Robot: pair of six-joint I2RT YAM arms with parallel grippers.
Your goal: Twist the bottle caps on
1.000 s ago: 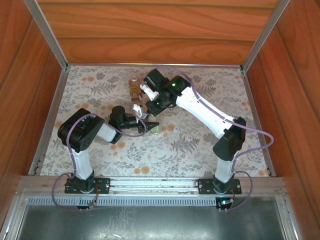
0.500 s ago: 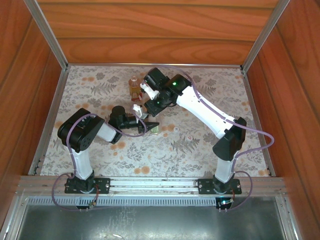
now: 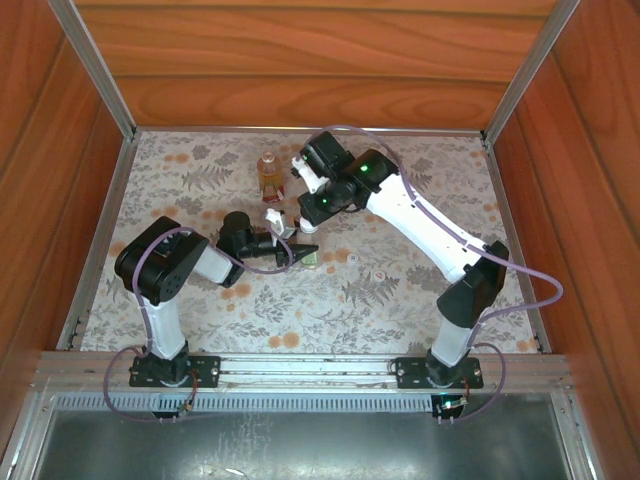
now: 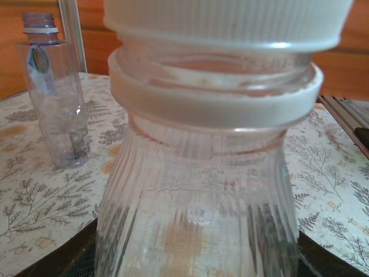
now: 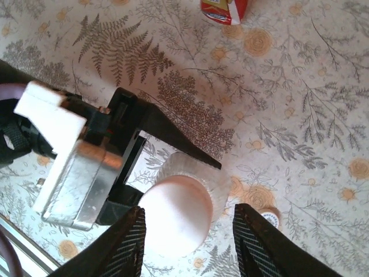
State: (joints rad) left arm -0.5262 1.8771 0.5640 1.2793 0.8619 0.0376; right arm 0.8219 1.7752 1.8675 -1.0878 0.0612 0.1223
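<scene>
**A:** Where is the ribbed bottle (image 4: 196,190)?

**B:** It's upright near the middle of the table (image 3: 330,310). Our left hand (image 3: 300,254) is clamped on its body, high up, below the neck. The white cap (image 4: 228,23) sits on the neck just above the collar ring, but we can't tell whether it is tight.

**A:** And our right hand (image 5: 190,209)?

**B:** Its fingers are apart, one on each side of that cap as seen from its own wrist. We can't tell whether the pads touch the cap.

**A:** How will the bottle handle?

**B:** We judge it light and thin-walled (it looks empty), so a hard squeeze would likely buckle it. The ribs should give the left hand some purchase. The cap looks stiff, with a finely ridged rim. We'd take it across that rim, square to the neck, or the thread may cross.

**A:** How much room do we have?

**B:** It's tight on the far side, where the amber bottle (image 3: 268,172) stands near our right hand. The bluish bottle (image 4: 52,92), its neck bare, stands apart from the held one. A loose cap (image 5: 270,216) lies on the table near the held bottle's foot, so we'd mind it when lowering. There's more room to the right and the near side, and the wooden walls (image 3: 60,200) are well apart from the work.
</scene>
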